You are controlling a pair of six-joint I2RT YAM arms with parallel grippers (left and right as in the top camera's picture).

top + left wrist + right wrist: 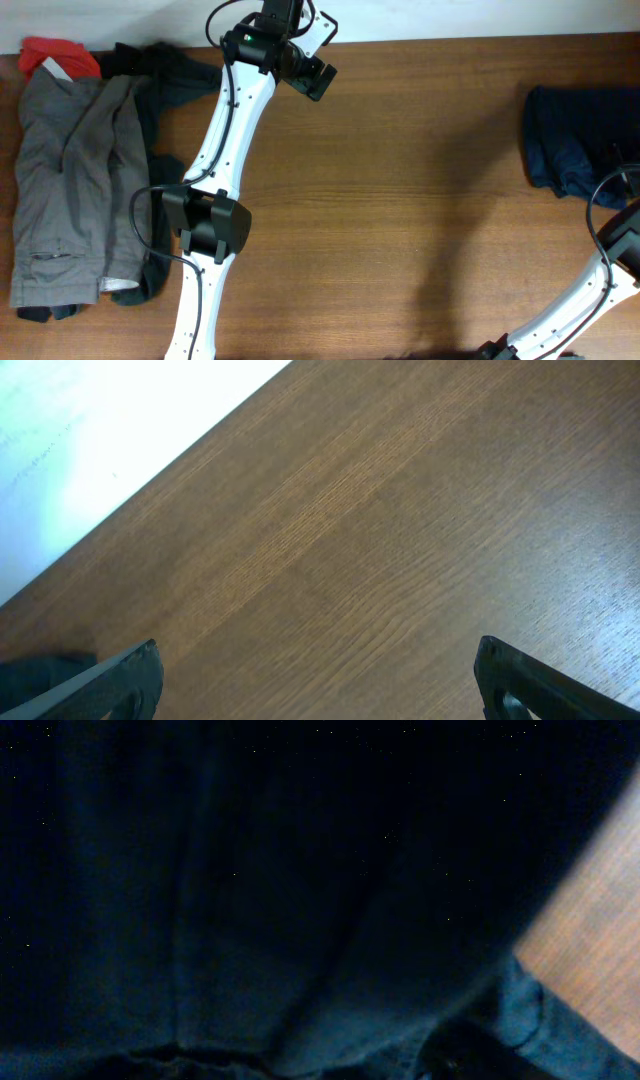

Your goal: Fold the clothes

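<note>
Dark navy shorts lie bunched at the table's right edge. They fill the right wrist view as dark cloth, very close to the camera. My right arm comes up from the bottom right to them; its fingers are lost in the dark cloth. Grey trousers lie at the far left, with a small red piece and a black garment at their top. My left gripper hangs at the back centre, open over bare wood, nothing between its fingers.
The wooden table runs between the two heaps. A white wall edge borders the back of the table. The left arm's elbow stands just right of the grey trousers.
</note>
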